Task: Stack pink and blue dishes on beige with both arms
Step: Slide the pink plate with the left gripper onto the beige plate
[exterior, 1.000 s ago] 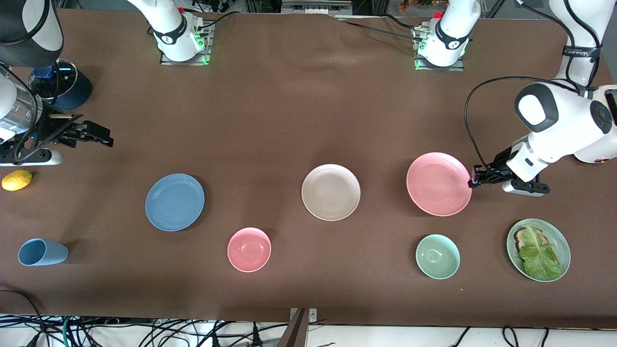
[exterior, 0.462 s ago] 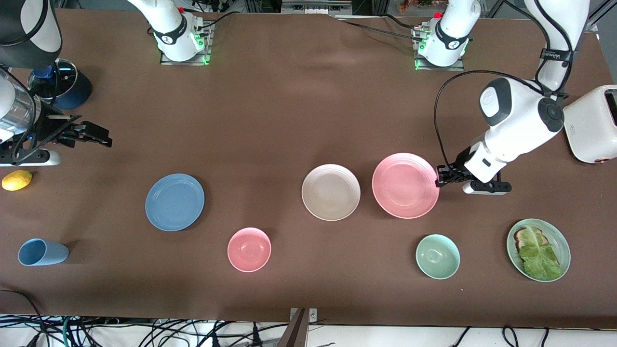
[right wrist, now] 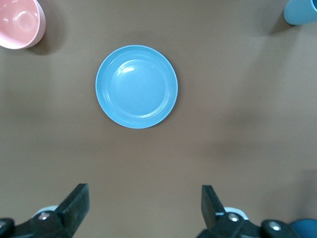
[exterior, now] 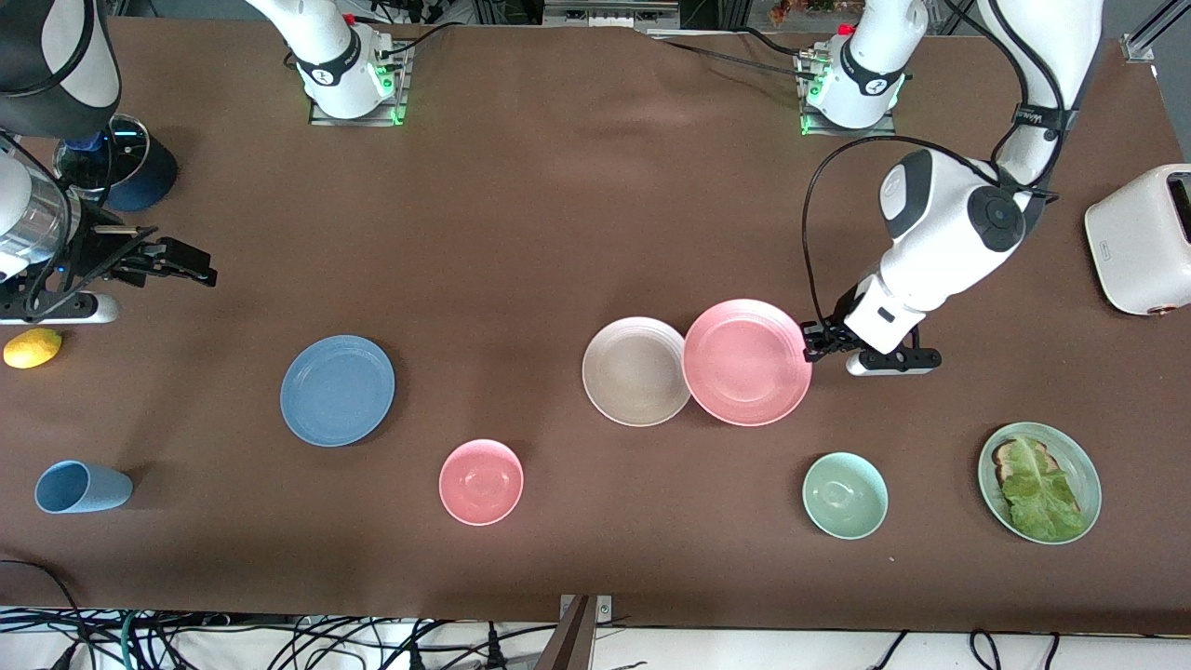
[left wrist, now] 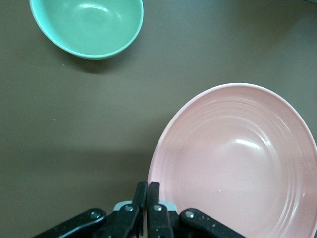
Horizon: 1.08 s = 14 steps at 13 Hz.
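Observation:
My left gripper is shut on the rim of the pink plate. It holds the plate well above the table, and the plate's edge overlaps the rim of the beige plate on the side toward the left arm's end. The blue plate lies flat on the table toward the right arm's end. My right gripper hangs open and empty near that end of the table, apart from the blue plate.
A pink bowl and a pale green bowl sit nearer the front camera. A green plate with toast and lettuce and a white toaster stand at the left arm's end. A light blue cup and a lemon lie at the right arm's end.
My left gripper has carried the pink plate sideways toward the beige plate until it overlaps its rim. The right arm has stayed nearly still.

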### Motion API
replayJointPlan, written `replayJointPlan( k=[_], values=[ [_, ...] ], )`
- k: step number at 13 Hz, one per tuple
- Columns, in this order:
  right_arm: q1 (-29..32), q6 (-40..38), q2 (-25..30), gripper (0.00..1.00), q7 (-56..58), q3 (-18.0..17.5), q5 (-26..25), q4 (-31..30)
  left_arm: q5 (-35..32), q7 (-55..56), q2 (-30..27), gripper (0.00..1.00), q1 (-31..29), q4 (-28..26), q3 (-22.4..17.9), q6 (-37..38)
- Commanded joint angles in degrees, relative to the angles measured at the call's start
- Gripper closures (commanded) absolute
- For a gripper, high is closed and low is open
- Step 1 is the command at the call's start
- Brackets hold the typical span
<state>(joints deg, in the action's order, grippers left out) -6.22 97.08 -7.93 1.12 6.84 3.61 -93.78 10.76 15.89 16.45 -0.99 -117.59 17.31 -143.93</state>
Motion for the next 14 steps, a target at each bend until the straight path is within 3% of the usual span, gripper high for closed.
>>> replayJointPlan(
  k=[1,8,14],
  values=[
    [0.06,-0.14,-0.60,0.00,1.08,0.37,0.87,0.62,-4.94,9.12,3.41,1.00,3.71,4.03,-0.35,-0.83],
    [-0.02,-0.67,-0.60,0.00,1.17,0.28,0.78,0.62,-19.89,31.90,10.44,1.00,11.62,10.80,-0.35,-0.83],
    [-0.02,-0.93,-0.51,0.00,1.43,0.20,0.70,0.53,-27.98,42.02,14.14,1.00,14.08,11.60,-0.70,-3.99]
  ],
)
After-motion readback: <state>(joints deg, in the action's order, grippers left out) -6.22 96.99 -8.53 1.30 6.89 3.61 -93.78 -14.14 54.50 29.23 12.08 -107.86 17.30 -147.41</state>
